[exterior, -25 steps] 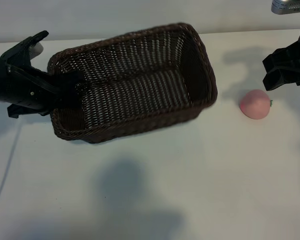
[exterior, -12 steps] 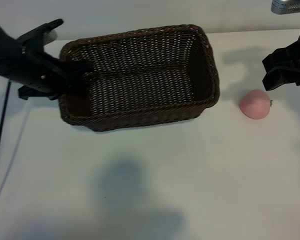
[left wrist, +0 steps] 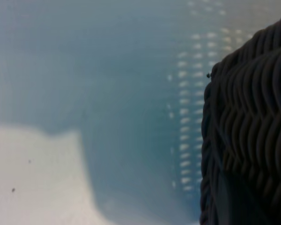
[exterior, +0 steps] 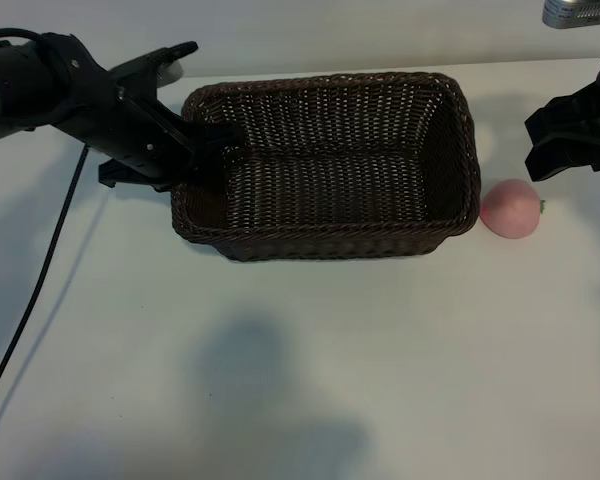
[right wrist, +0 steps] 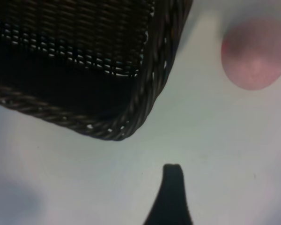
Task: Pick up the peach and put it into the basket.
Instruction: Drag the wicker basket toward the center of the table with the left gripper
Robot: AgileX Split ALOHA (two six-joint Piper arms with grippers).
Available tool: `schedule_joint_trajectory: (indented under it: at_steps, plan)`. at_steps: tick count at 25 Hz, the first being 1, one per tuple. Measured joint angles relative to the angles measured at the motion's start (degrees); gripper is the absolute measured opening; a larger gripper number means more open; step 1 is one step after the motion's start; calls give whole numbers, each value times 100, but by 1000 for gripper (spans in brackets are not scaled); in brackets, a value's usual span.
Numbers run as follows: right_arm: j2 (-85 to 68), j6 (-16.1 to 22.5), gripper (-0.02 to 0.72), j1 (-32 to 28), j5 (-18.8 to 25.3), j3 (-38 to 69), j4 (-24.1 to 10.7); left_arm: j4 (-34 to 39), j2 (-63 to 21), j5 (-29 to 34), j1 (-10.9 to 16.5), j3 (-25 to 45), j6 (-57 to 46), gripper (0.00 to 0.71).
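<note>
The dark brown wicker basket [exterior: 330,245] stands at the table's middle, its long sides running left to right. My left gripper [exterior: 198,150] is shut on the rim of its left short wall, one finger inside and one outside. The left wrist view shows that weave [left wrist: 253,131] up close on the right, and table beside it. The pink peach [exterior: 510,208] lies on the table just off the basket's right end, almost touching it. My right gripper [exterior: 568,140] hangs open a little behind and right of the peach, holding nothing. In the right wrist view, one fingertip [right wrist: 172,174] shows near a basket corner [right wrist: 145,93] and the peach [right wrist: 255,54].
A black cable [exterior: 40,290] trails from the left arm down the table's left side. White table [exterior: 380,380] spreads in front of the basket. A grey metal part [exterior: 578,12] sits at the far right edge.
My left gripper has dragged the basket to the right and turned it square, so its right end now nearly meets the peach. The right arm and the peach have stayed put.
</note>
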Motion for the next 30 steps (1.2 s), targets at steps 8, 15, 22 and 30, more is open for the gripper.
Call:
schedule_joint_trajectory:
  at_steps: [8, 15, 22, 30]
  plan:
    - [0, 0, 595, 0, 0, 0, 0, 14, 415, -15, 0, -75, 0, 159]
    - [0, 0, 595, 0, 0, 0, 0, -2, 440, -25, -2, -119, 5, 159]
    - [0, 0, 595, 0, 0, 0, 0, -13, 445, -14, -2, -126, -2, 165]
    - [0, 0, 595, 0, 0, 0, 0, -38, 438, 116, -2, -125, -71, 524]
